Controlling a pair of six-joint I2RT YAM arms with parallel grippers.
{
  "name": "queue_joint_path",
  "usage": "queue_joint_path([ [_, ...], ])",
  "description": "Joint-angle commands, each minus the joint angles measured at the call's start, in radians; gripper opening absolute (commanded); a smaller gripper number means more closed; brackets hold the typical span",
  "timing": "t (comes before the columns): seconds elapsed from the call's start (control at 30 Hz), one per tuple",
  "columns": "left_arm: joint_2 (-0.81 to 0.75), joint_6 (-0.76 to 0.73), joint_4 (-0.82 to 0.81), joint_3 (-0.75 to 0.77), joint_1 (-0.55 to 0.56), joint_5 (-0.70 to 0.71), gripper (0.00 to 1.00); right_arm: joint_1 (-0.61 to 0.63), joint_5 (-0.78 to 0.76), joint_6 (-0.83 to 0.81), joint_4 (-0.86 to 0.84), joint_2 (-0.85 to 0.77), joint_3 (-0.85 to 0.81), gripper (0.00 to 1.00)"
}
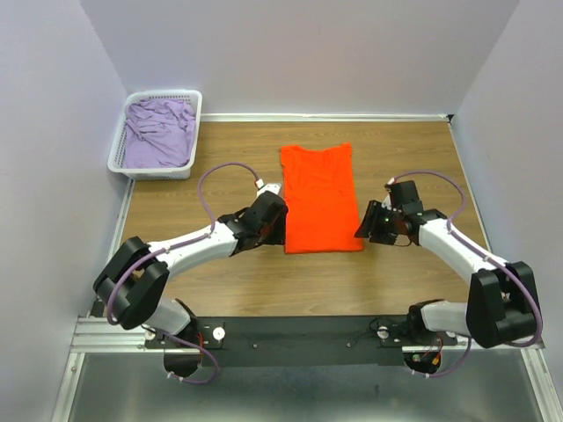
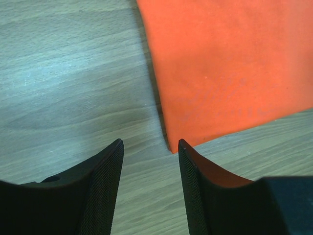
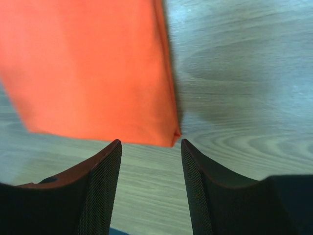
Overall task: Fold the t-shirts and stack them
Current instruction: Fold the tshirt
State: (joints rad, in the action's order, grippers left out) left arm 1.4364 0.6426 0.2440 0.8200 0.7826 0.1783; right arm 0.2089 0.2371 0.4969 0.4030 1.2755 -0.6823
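The bright orange t-shirt [image 1: 320,199] lies flat in the middle of the table, folded into a long narrow strip with its neck at the far end. My left gripper [image 1: 278,230] stands open just off the shirt's near left corner [image 2: 172,147], with nothing between its jaws [image 2: 150,147]. At the near right corner [image 3: 175,134], my right gripper [image 1: 362,227] is open too [image 3: 150,144], holding nothing. The pale lilac t-shirt [image 1: 159,132] lies crumpled in the white basket at the far left.
The white lattice basket [image 1: 189,167] stands in the table's far left corner by the wall. Walls close in the left, right and far sides. Bare wood [image 1: 211,290] lies between the shirt and the arm bases.
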Motion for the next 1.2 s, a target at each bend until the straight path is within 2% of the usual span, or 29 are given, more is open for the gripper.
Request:
queue_joint_path([
  [0.0, 0.033, -0.009, 0.051, 0.051, 0.01, 0.006, 0.57, 0.092, -0.272, 0.021, 0.163, 0.056, -0.068, 0.59],
  [0.23, 0.09, -0.034, 0.074, 0.084, 0.01, 0.004, 0.57, 0.153, -0.324, 0.068, 0.177, 0.153, -0.12, 0.48],
  [0.6, 0.117, -0.073, 0.083, 0.107, 0.01, 0.01, 0.57, 0.199, -0.34, 0.094, 0.152, 0.238, -0.129, 0.45],
  [0.83, 0.121, -0.093, 0.09, 0.103, 0.012, 0.012, 0.57, 0.228, -0.369, 0.157, 0.172, 0.308, -0.103, 0.32],
  [1.07, 0.113, -0.101, 0.109, 0.096, 0.01, 0.009, 0.57, 0.228, -0.381, 0.193, 0.201, 0.338, -0.063, 0.06],
  [1.17, 0.11, -0.089, 0.113, 0.097, 0.01, 0.004, 0.57, 0.228, -0.371, 0.186, 0.203, 0.335, -0.063, 0.0],
])
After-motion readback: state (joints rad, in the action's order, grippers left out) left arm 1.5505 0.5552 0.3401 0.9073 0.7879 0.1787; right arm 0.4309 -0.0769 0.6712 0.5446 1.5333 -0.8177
